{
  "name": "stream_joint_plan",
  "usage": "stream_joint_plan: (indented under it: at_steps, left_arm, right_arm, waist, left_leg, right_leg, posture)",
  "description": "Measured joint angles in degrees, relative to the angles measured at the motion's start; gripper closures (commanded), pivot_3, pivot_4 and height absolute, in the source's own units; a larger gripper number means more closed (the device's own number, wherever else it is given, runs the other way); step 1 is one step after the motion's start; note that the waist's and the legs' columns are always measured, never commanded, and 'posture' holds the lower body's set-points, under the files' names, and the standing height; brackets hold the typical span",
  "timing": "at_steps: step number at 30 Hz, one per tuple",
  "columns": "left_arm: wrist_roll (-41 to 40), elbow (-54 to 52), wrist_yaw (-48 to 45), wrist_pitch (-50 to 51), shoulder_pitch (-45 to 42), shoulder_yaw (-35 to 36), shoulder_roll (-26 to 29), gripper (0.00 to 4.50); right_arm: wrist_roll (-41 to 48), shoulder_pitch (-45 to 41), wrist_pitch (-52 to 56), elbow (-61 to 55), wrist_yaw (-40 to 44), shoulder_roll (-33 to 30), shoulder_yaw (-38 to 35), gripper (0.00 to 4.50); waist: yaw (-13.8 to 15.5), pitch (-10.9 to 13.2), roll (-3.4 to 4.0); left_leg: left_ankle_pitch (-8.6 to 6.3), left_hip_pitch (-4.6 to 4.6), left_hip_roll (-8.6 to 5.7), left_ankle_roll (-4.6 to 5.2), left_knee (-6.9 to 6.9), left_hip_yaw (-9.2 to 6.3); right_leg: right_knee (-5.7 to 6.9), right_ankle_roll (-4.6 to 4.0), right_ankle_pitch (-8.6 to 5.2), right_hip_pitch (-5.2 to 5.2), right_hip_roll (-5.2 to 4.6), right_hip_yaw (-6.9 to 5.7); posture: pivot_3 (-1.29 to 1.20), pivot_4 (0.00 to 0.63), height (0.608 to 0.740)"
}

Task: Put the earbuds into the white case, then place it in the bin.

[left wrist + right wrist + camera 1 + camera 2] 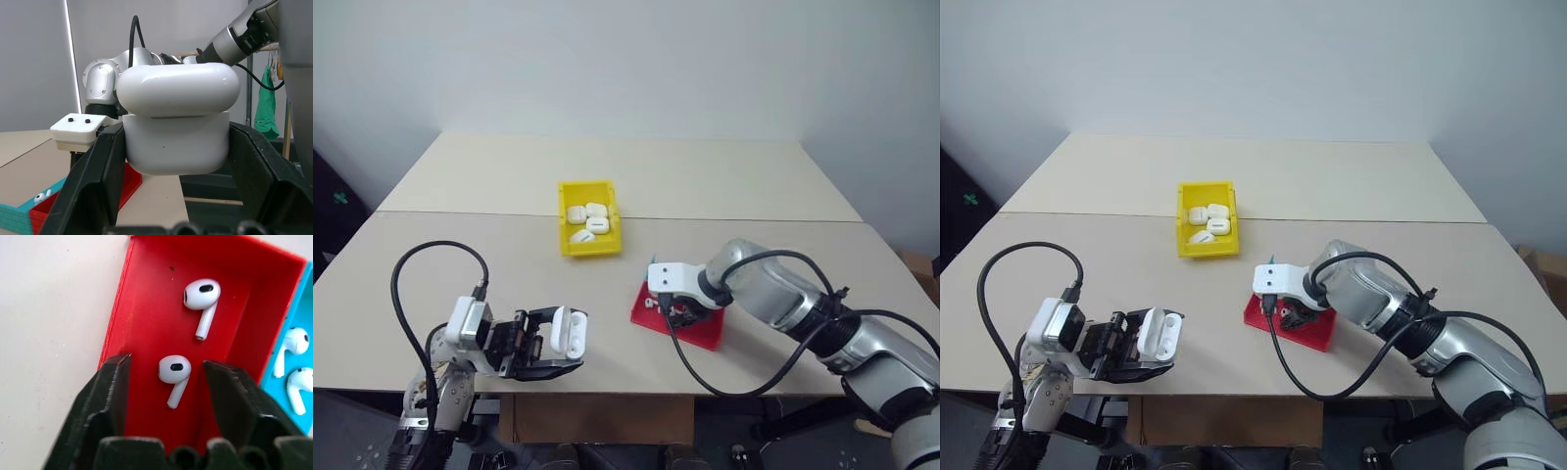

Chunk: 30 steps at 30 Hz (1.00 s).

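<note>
Lower left of the head view, the left gripper [551, 345] is clamped on the glossy white rounded earbud case [567, 332], its lid open. At centre right, the right gripper [166, 377] stands apart, straddling one tiny white stemmed earbud [174, 375] in the red tray [690, 323]; another earbud [201, 301] lies just beyond. The small yellow plastic bin [565, 227] sits up-centre, well apart. No writing is legible.

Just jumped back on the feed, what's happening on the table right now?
The left gripper is shut on the white case, holding it with its lid open above the near edge of the table. The right gripper is down in the red half of the tray, its fingers open on either side of one earbud; a second earbud lies beyond it. The yellow bin already holds several white cases.
</note>
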Motion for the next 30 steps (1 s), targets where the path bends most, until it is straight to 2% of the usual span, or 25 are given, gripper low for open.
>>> stream_joint_plan:
  at_steps: [19, 30]
  left_arm:
    - [1.1, -0.6, 1.0, 0.1, 1.0, 0.0, 0.0, 1.71]
    - [1.9, -0.6, 1.1, 0.1, 1.2, 0.0, -0.7, 1.71]
  right_arm:
    - [-4.2, 1.3, -3.1, -0.8, 3.9, -0.6, -0.9, 2.47]
    - [-7.7, 2.4, -12.6, 0.9, 5.7, -1.7, -1.8, 2.47]
  waist:
    - [0.0, 0.0, 0.00]
    - [0.0, 0.0, 0.00]
  left_leg:
    - [0.00, 0.03, 0.00, 0.00, 0.00, 0.00]
    - [0.00, 0.05, 0.00, 0.00, 0.00, 0.01]
  right_leg:
    - [0.01, 0.00, 0.00, 0.02, 0.00, 0.00]
    - [0.02, 0.00, 0.00, 0.03, 0.01, 0.00]
  posture:
    - [0.00, 0.150, 0.740]
    - [0.00, 0.150, 0.740]
